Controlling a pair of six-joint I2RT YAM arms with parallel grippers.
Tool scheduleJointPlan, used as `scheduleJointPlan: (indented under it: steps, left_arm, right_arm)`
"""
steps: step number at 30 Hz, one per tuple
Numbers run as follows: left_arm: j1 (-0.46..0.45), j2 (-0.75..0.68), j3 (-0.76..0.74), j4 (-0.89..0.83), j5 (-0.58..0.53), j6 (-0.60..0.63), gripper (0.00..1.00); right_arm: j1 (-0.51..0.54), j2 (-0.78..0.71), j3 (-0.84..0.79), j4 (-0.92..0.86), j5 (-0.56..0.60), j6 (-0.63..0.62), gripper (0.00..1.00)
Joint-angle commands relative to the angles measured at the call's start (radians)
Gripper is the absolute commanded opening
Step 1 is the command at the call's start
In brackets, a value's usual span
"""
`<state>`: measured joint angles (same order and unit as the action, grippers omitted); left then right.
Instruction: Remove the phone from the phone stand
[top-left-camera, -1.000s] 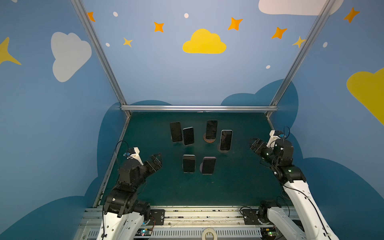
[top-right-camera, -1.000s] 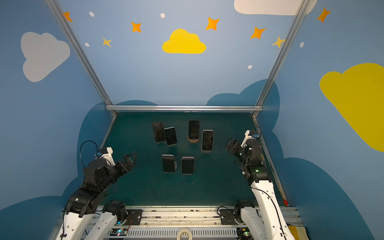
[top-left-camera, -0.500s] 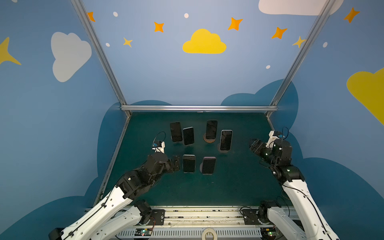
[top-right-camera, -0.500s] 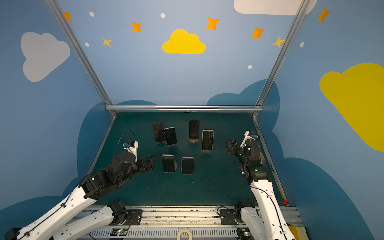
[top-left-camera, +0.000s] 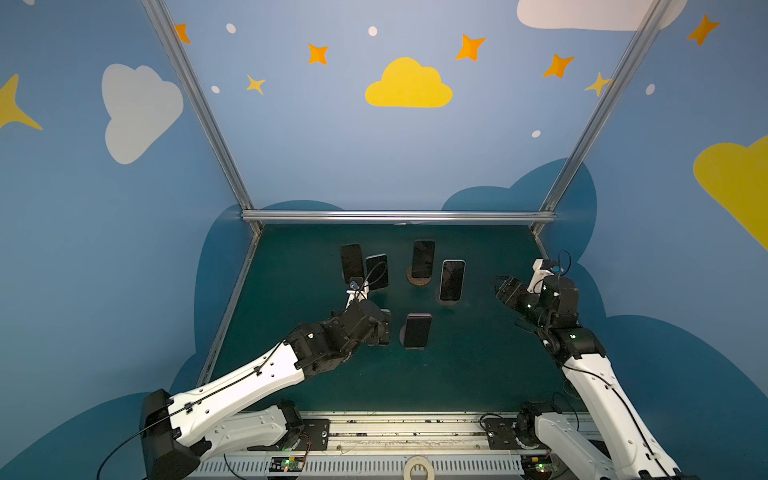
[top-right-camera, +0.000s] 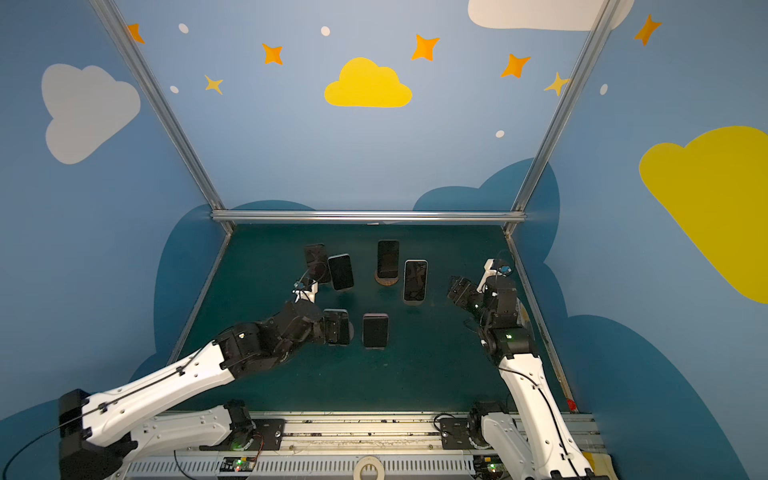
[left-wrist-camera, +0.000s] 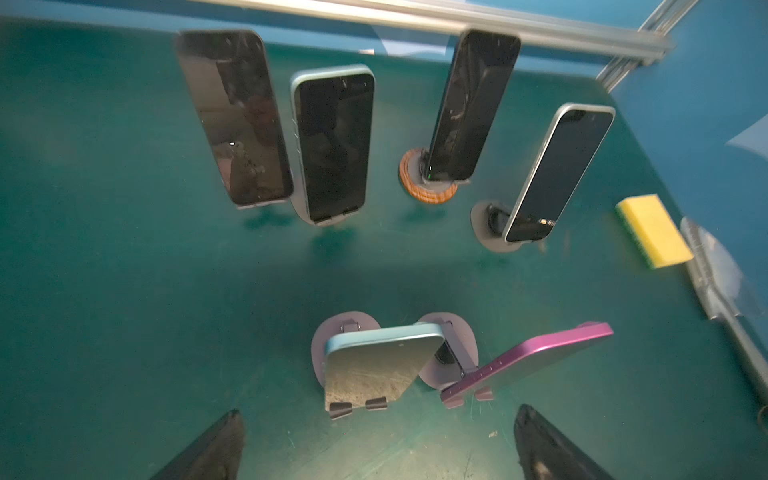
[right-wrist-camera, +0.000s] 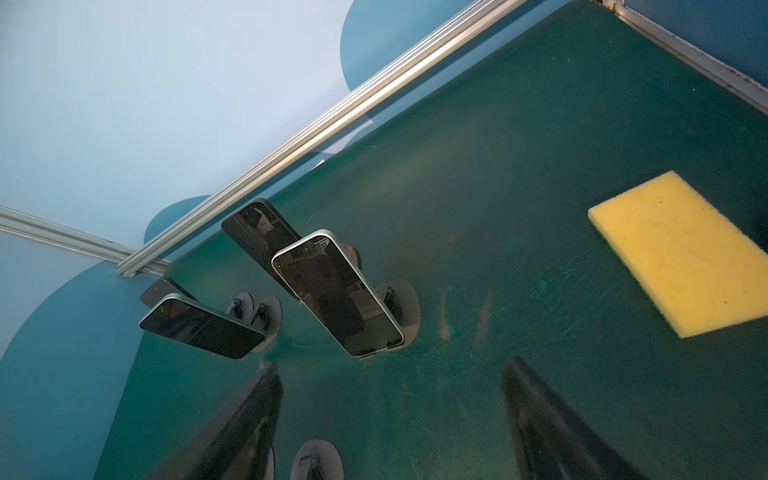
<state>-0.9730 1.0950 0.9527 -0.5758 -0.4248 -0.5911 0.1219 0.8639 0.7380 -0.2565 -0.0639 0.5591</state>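
Phone (left-wrist-camera: 382, 365) on grey stand (left-wrist-camera: 322, 349)

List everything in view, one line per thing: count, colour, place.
Dark green table mat: one, underneath.
Upright phones: four, dark screens, back row.
Light-blue phone: one, front row, left.
Magenta phone: one, front row, right.
Phone stands: six, grey, one wooden-based, under the phones.
Rectangular foam sponge: one, yellow, mat's right edge.
Tape roll: one, pale, front rail.
Left gripper: one, black, open, at the light-blue phone.
Right gripper: one, black, open, right side.
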Motion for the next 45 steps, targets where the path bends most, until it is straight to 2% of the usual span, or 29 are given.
scheduleJointPlan:
  steps: [1,5,16,25,31,45]
  left_arm:
    - [-0.015,0.049,0.035,0.018,-0.023,-0.017,1.0]
    - [-0.015,0.124,0.068,-0.022,-0.055,-0.046,1.0]
    - [-0.014,0.22,0.087,-0.019,-0.082,-0.058,1.0]
    - [-0.015,0.285,0.098,-0.024,-0.186,-0.11,1.0]
    - [-0.015,0.35,0.111,-0.019,-0.217,-0.112,1.0]
    - [-0.001,0.397,0.062,0.082,-0.238,-0.115,0.91]
  right_arm:
    - [0.004,0.003,0.004,0.034,0.003,-0.016,0.84]
    - [0.004,0.006,0.001,0.034,-0.006,-0.014,0.84]
    - [0.005,0.005,0.0,0.033,-0.006,-0.016,0.85]
    - [0.006,0.017,0.001,0.039,-0.019,-0.016,0.85]
    - [0.007,0.022,-0.001,0.039,-0.022,-0.017,0.85]
    - [0.007,0.03,-0.002,0.048,-0.027,-0.016,0.85]
